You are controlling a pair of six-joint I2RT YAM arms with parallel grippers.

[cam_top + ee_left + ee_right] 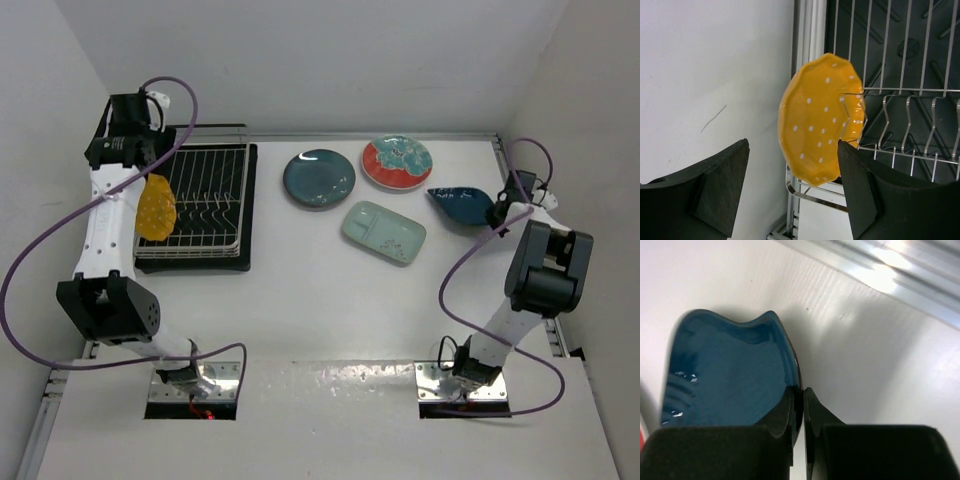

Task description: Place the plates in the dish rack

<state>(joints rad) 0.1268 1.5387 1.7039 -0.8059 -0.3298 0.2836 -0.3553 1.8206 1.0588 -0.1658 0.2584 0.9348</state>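
The dark blue plate (460,203) is at the far right of the table (320,300), and the right gripper (802,407) has it. The jaws are closed down to a sliver on the plate's rim. From the pinch point the plate runs left, its wavy edge pointing toward the middle of the table. You cannot tell from these views whether its far edge rests on the table or hangs clear.

The dish rack (195,256) lies well apart from it, straight to the left on the opposite side. Between the 2 are 3 plates flat on the table: the pale green plate (384,231) nearest, the red-rimmed plate (397,162) behind it, and the round teal plate (319,177) closest to the rack. Your path is therefore a long leftward carry, and it likely needs height over those 3.

The left arm is much nearer the rack. The left gripper (792,160) is wide open and empty. It hangs over the yellow plate (815,120), which stands on edge between the wires at the rack's left end, with open slots to its right.
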